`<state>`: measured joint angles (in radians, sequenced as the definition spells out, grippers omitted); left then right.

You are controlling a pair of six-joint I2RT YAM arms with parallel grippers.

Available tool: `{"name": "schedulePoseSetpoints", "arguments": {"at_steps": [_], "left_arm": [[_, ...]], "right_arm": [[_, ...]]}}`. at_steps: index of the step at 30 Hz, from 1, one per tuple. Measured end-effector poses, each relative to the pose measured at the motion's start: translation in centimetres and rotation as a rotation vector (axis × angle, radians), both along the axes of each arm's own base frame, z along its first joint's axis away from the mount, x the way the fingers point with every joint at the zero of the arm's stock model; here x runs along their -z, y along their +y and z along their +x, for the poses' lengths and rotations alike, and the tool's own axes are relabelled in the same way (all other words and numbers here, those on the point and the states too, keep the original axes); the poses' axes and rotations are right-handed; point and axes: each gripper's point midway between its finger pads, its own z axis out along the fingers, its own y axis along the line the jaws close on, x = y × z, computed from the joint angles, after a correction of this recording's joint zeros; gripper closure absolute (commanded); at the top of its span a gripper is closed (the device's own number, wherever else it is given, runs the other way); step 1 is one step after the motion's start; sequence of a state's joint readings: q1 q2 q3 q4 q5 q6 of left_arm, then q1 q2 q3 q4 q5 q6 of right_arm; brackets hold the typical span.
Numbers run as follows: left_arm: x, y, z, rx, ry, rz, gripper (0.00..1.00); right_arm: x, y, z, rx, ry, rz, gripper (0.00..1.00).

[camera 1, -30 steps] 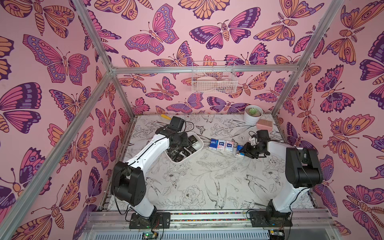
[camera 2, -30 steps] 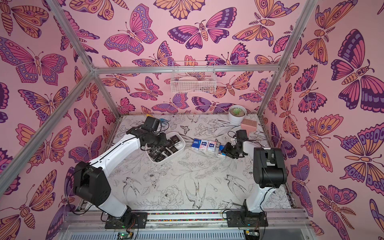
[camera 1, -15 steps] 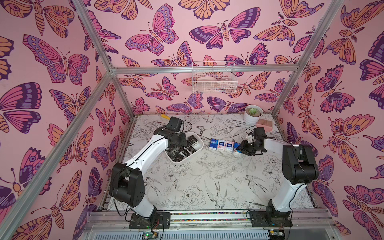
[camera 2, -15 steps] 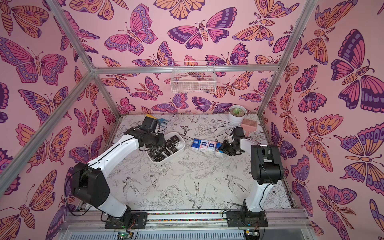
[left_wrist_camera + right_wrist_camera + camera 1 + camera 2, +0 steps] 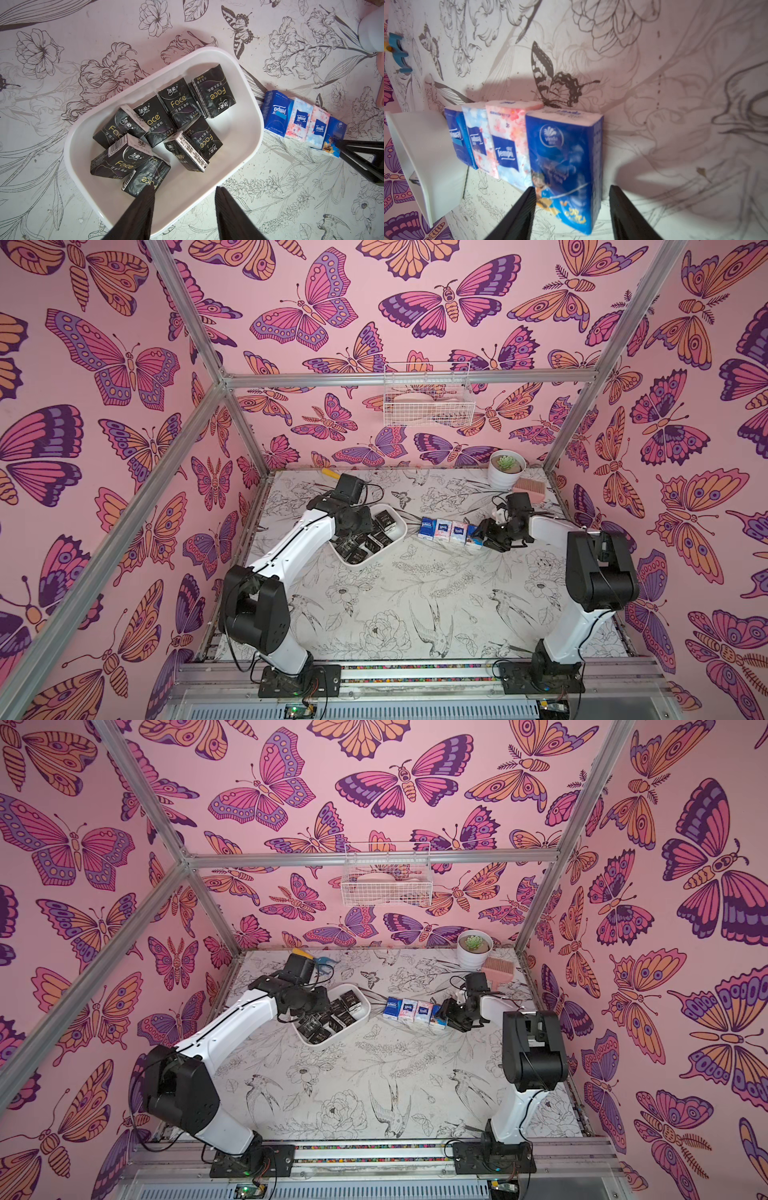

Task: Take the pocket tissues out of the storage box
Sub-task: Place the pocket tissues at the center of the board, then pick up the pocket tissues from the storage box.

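Across the flower-printed desk (image 5: pixel 415 605), I have both arms reaching toward the middle. Eight black pocket tissues (image 5: pixel 178 106) lie jumbled inside the storage box (image 5: pixel 252 124), some leaning on one another. My left jaws hang over one rim of the box, parted and empty. One fingertip (image 5: pixel 145 199) overlaps a black packet at the edge of the pile; whether it touches I cannot tell. Four coloured pocket tissues (image 5: pixel 442 529) sit out on the desk just beside the box, pressed side by side in a row: blue, white with pink blossom, pink and pale blue, then blue again. My right jaws stand open astride the end of that last blue packet (image 5: pixel 566 149), one finger right at its side, the other clear of it with desk showing between. Behind the right arm, in the back corner, stand a white plant pot (image 5: pixel 506 470) and a pink ribbed object (image 5: pixel 530 489). A wire basket (image 5: pixel 428 400) hangs on the back wall.
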<state>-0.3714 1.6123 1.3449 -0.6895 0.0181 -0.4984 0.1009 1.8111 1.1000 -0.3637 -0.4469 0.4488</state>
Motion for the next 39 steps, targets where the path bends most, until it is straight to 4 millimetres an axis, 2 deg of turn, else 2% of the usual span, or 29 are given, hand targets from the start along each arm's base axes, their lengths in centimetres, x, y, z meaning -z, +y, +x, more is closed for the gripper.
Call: {"name": "schedulePoseSetpoints", "arguments": {"at_steps": [7, 10, 15, 19, 25, 34, 39], "left_arm": [[2.0, -0.8, 1.7, -0.026, 0.051, -0.006, 0.47], [3.0, -1.6, 3.0, -0.05, 0.065, -0.029, 0.48], [4.1, -3.0, 5.5, -0.103, 0.059, -0.069, 0.48], [5.6, -3.7, 6.6, -0.133, 0.063, -0.09, 0.48], [8.3, -4.1, 7.2, -0.165, 0.102, -0.103, 0.48], [8.6, -5.5, 8.8, -0.164, 0.052, -0.187, 0.48], [10.7, -6.0, 9.1, -0.17, 0.076, -0.204, 0.55]], "right_arm": [[-4.7, -0.4, 0.3, -0.012, -0.109, -0.028, 0.34], [-5.5, -0.5, 0.4, -0.015, -0.133, -0.04, 0.34], [-5.2, 0.0, 0.0, -0.03, -0.122, -0.049, 0.33], [-5.0, 0.7, -0.4, -0.061, -0.122, -0.062, 0.33], [-4.7, 1.0, -0.8, -0.08, -0.118, -0.072, 0.32], [-4.6, 1.0, -0.8, -0.095, -0.122, -0.077, 0.32], [-4.3, 1.0, -0.9, -0.098, -0.115, -0.079, 0.32]]}}
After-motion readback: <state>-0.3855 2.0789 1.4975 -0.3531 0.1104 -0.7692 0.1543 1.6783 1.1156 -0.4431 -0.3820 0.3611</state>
